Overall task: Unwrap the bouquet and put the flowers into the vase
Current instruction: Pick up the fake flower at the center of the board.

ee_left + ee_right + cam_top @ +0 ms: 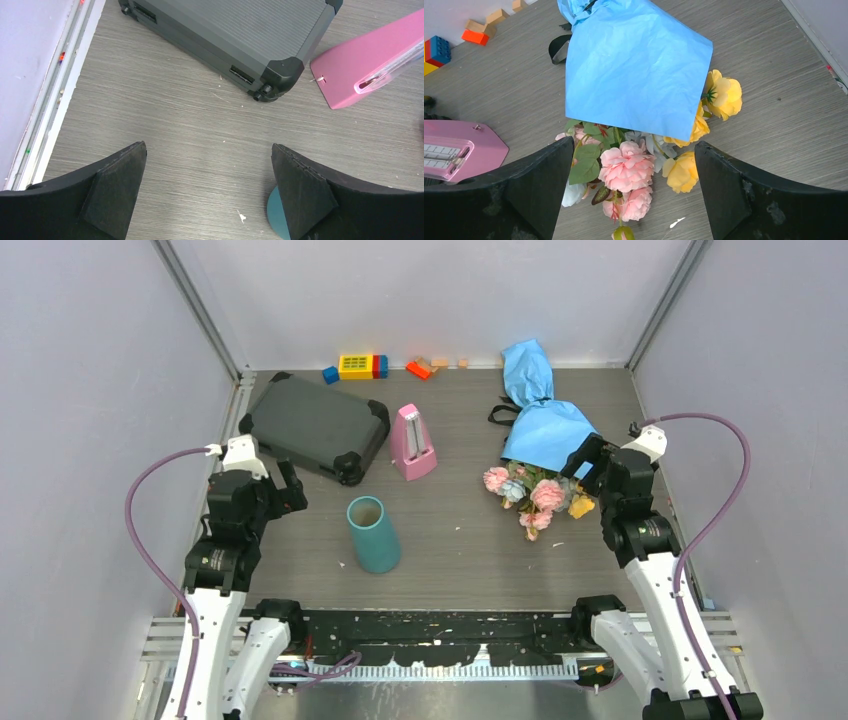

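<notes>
The bouquet (540,430) lies on the table at the right, still in its blue paper wrap (634,65) with a black ribbon (558,47) at the far end. Its flowers (626,167), pink, pale blue and yellow, spill out toward the near side. My right gripper (592,462) hovers open well above the blooms, nothing between its fingers. The teal vase (372,533) stands upright at centre left with its mouth open. My left gripper (285,488) is open over bare table left of the vase; a sliver of the vase (278,216) shows beside its right finger.
A dark grey case (315,425) lies at the back left, a pink metronome (412,441) beside it. Coloured toy bricks (356,366) and small wooden blocks (425,367) line the back wall. Metal rails edge the left and right sides.
</notes>
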You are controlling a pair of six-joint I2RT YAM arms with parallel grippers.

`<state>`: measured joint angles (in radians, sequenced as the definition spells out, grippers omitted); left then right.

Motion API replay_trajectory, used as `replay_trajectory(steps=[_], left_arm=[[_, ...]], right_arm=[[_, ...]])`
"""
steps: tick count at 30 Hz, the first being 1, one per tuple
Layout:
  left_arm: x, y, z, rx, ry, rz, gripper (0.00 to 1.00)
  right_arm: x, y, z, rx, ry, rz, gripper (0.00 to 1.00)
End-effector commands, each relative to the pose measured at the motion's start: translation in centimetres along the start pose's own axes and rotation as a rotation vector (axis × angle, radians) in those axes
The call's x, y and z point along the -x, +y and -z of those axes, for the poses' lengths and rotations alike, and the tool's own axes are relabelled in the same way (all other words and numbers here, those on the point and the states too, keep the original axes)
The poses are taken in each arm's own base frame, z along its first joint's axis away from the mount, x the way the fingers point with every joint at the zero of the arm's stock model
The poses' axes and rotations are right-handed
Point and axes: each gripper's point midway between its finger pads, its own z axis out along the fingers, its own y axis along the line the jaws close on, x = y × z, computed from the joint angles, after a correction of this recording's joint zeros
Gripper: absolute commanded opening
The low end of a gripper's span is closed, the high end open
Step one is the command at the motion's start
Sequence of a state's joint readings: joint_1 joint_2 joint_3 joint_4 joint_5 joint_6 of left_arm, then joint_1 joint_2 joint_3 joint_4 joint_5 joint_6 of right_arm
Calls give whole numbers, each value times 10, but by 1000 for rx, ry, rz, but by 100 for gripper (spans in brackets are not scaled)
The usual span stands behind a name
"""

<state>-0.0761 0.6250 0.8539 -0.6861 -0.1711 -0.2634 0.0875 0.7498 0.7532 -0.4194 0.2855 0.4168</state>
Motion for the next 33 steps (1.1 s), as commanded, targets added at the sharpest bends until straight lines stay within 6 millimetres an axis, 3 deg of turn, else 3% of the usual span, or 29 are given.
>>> replay_trajectory(steps=[1,7,12,15,19,23,26,31,32,33], left_arm=[[16,-3,3,-13,-54,24,98],[17,-1,5,-5,-68,21,98],[22,10,8,59,-85,53,98],[37,7,15,49,-122,76,98],[61,3,21,38,-178,99,98],[74,-5,14,6,-214,109,98],[66,-12,3,-35,-179,92,98],[48,-22,-6,-86,-117,71,98],[48,-23,-6,-93,-118,72,98],[48,-24,-5,-100,-118,72,98]], right_arm=[[21,2,1,-2,-84,-22,96],[21,1,1,-12,-76,-27,96],[29,-11,8,-74,-116,-48,95],[32,-15,10,-95,-122,-48,95],[35,-3,4,-69,-64,-7,95],[34,15,-18,-58,77,70,93],[30,29,-36,-27,160,125,94],[28,51,-91,-18,265,218,96],[17,51,-107,-28,310,238,96],[27,59,-114,-12,300,251,96]])
